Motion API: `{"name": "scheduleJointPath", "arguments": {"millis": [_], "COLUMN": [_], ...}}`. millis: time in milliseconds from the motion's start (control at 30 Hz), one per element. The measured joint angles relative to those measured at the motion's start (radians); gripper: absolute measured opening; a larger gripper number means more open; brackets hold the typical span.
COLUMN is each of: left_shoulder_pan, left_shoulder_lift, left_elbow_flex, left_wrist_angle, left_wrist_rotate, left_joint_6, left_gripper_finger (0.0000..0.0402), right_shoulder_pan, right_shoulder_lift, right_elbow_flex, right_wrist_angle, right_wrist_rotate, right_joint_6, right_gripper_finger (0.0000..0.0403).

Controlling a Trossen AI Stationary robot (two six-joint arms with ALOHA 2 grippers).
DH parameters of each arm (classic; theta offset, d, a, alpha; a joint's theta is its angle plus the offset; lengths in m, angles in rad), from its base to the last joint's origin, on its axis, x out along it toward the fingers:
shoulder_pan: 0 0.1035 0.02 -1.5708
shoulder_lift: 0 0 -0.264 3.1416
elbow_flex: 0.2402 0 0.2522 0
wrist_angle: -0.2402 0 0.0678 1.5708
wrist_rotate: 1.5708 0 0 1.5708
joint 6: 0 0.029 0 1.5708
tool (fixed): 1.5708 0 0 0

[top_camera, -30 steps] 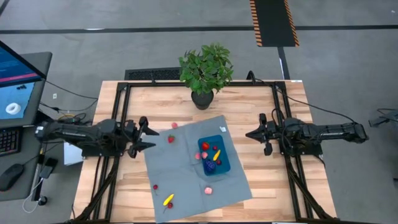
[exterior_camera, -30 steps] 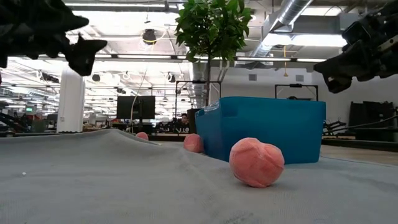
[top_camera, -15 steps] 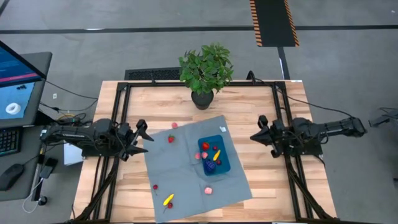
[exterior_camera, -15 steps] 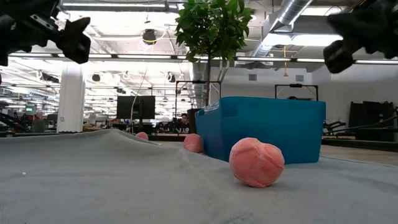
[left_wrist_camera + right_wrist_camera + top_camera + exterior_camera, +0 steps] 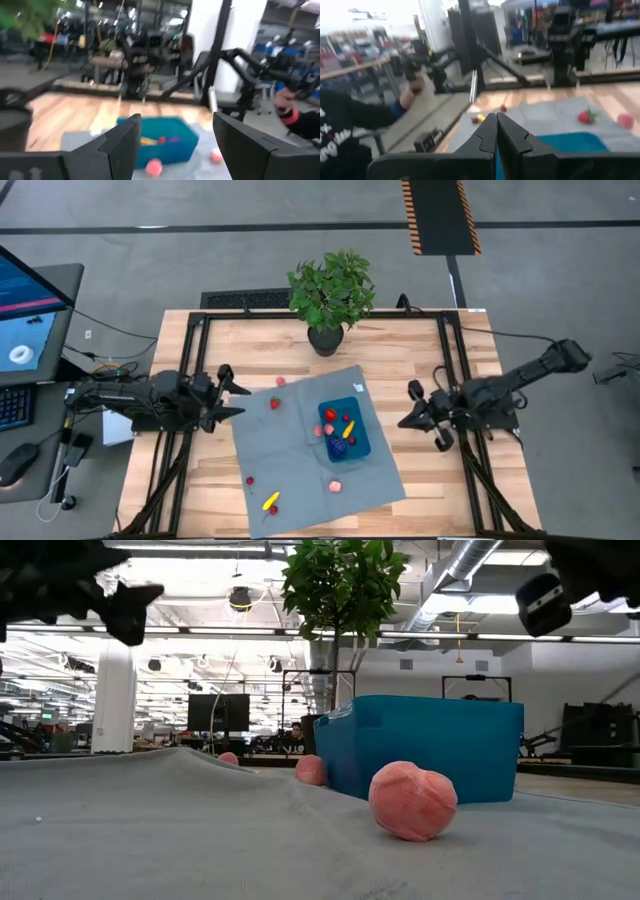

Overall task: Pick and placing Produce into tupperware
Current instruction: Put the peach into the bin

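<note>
The blue tupperware (image 5: 346, 432) stands on the grey-blue mat (image 5: 300, 450) and holds several small red, yellow and purple pieces of produce. Loose produce lies on the mat: a red strawberry (image 5: 275, 403), a pink piece (image 5: 335, 485), a yellow piece (image 5: 271, 502) and a small red one (image 5: 250, 480). Another pink piece (image 5: 281, 381) lies on the wood beyond the mat's far edge. My left gripper (image 5: 243, 401) hovers open at the mat's left edge with nothing between its fingers (image 5: 120, 142). My right gripper (image 5: 401, 423) hangs shut and empty to the right of the tupperware, above the table.
A potted plant (image 5: 332, 295) stands at the table's far edge. The black frame rails (image 5: 195, 360) run along both sides. In the wrist views a person's hand (image 5: 287, 107) and dark sleeve (image 5: 350, 115) show beyond the table. A monitor (image 5: 25, 310) sits off the left side.
My right gripper, still shut, has swung toward the table's near edge and risen, its fingers now slanting toward the near left. My left gripper has stayed open at the mat's left edge. No produce has moved.
</note>
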Motion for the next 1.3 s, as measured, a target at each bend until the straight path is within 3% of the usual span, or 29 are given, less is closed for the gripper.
{"name": "scheduleJointPath", "arguments": {"millis": [233,500,667,867,1000,1300], "left_shoulder_pan": [0.000,0.000,0.000,0.000,0.000,0.000], "left_shoulder_lift": [0.000,0.000,0.000,0.000,0.000,0.000], "left_elbow_flex": [0.001,0.002,0.003,0.003,0.004,0.004], "left_wrist_angle": [0.010,0.000,-0.013,-0.016,-0.016,-0.014], "left_wrist_rotate": [0.060,0.088,0.088,0.088,0.088,0.088], "left_joint_6": [-0.007,-0.008,-0.008,-0.008,-0.008,-0.008], "left_gripper_finger": [0.0237,0.0237,0.0237,0.0237,0.0237,0.0237], "right_shoulder_pan": [0.069,0.078,0.103,0.130,0.156,0.170], "right_shoulder_lift": [0.421,0.860,1.069,1.259,1.343,1.472], "right_elbow_flex": [0.231,0.614,0.866,1.109,1.215,1.281], "right_wrist_angle": [-0.025,-0.306,-0.572,-0.789,-0.829,-0.901], "right_wrist_rotate": [0.014,0.026,0.022,0.018,0.009,0.012], "right_joint_6": [0.000,0.031,0.083,0.144,0.144,0.146], "right_gripper_finger": [0.0033,0.0037,0.0080,0.0174,0.0228,0.0241]}}
